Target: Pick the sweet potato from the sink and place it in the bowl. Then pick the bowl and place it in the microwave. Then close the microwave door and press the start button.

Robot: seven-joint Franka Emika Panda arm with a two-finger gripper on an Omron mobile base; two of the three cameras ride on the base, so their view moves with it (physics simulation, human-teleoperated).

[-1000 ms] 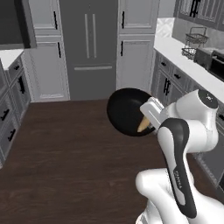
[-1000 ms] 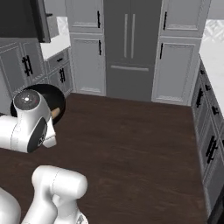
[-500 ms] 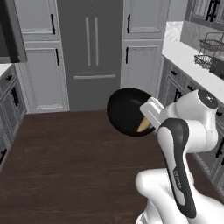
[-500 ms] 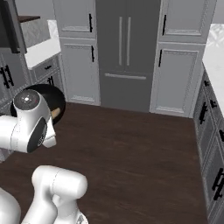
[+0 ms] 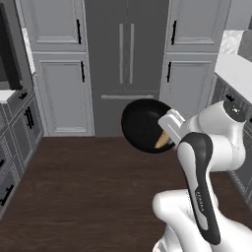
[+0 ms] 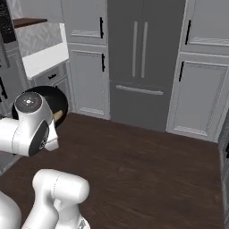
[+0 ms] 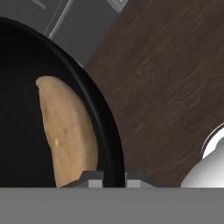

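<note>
Two-finger gripper (image 7: 114, 178) clamped on rim of glossy black round bowl (image 5: 143, 125), tan tapered sweet potato (image 7: 66, 131) inside; tilting risks spill.

Left and right base views are taken from behind the arm, facing a shared grey refrigerator (image 5: 127, 64) and wood floor (image 6: 147, 174); the hand view is taken close above the bowl (image 7: 26, 65).
</note>
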